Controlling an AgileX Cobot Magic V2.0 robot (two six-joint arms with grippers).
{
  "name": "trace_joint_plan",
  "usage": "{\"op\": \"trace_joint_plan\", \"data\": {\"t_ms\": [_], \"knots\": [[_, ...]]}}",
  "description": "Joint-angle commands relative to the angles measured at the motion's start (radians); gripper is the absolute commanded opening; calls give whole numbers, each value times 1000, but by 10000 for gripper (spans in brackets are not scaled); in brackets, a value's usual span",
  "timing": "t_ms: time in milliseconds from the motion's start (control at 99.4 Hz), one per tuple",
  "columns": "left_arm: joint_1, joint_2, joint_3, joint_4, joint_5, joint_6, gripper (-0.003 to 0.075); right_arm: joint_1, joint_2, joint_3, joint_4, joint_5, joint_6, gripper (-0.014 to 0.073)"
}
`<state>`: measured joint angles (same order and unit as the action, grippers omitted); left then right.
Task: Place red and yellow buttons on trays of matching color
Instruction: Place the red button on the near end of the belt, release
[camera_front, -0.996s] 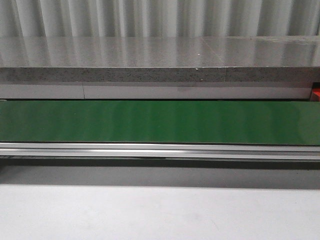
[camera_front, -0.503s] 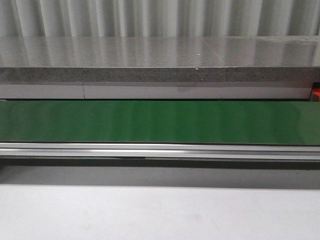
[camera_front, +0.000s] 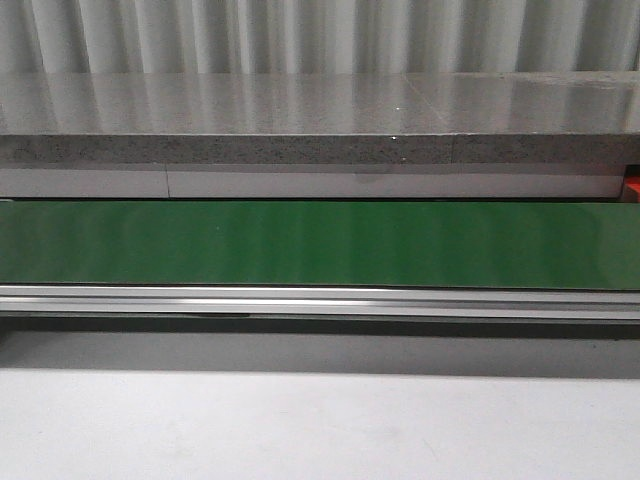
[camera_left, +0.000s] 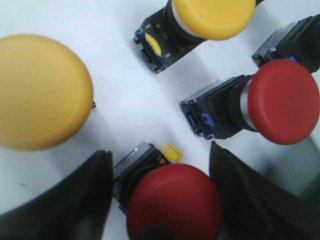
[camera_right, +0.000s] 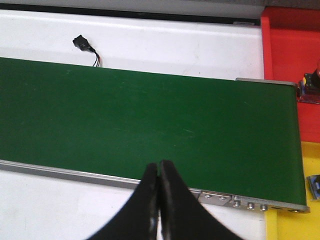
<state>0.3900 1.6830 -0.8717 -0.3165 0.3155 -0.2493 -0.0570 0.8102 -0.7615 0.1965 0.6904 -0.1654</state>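
Observation:
In the left wrist view my left gripper (camera_left: 160, 200) is open, its two dark fingers (camera_left: 75, 200) on either side of a red button (camera_left: 172, 202) with a black base that lies on a white surface. Another red button (camera_left: 280, 100) lies beyond it. A large yellow button (camera_left: 40, 90) and a second yellow button (camera_left: 212, 15) lie nearby. In the right wrist view my right gripper (camera_right: 160, 172) is shut and empty above the near rail of the green belt (camera_right: 150, 120). A red tray (camera_right: 290, 45) and a yellow tray (camera_right: 300, 200) sit past the belt's end. Neither gripper shows in the front view.
The front view shows the green conveyor belt (camera_front: 320, 245), its metal rail (camera_front: 320, 300), a grey stone ledge (camera_front: 320, 120) behind and white table in front. A small black connector with wires (camera_right: 82, 45) lies beyond the belt. Button bases (camera_right: 307, 85) sit at the trays' edges.

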Motion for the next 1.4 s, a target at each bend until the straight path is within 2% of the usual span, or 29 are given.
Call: {"op": "trace_joint_plan", "data": {"t_ms": [0, 141, 372, 634, 745, 956, 976, 986, 1067, 1188, 1389], "knots": [[3, -33, -29, -14, -18, -9, 209, 1, -8, -24, 4, -52, -8, -124], [3, -41, -35, -14, 44, 29, -20, 1, -8, -24, 4, -52, -8, -124], [3, -142, -51, -14, 116, 108, -18, 1, -8, -24, 4, -52, -8, -124], [-18, -308, -117, -14, 208, 309, -19, 1, -8, -24, 4, -52, -8, -124], [-73, -319, -169, -14, 255, 384, -19, 1, -8, -24, 4, -52, -8, -124], [-227, -301, -209, -7, 238, 498, -19, 1, -8, -24, 4, -52, -8, -124], [-242, -296, -211, -2, 238, 503, -19, 1, -8, -24, 4, -52, -8, -124], [-298, -261, -227, 40, 235, 509, -19, 1, -8, -24, 4, -52, -8, -124], [-340, -224, -237, 81, 234, 509, -19, 1, -8, -24, 4, -52, -8, -124], [-376, -181, -240, 109, 234, 509, -19, 1, -8, -24, 4, -52, -8, -124], [-380, -148, -240, 119, 240, 509, -19, 1, -8, -24, 4, -52, -8, -124]]}}
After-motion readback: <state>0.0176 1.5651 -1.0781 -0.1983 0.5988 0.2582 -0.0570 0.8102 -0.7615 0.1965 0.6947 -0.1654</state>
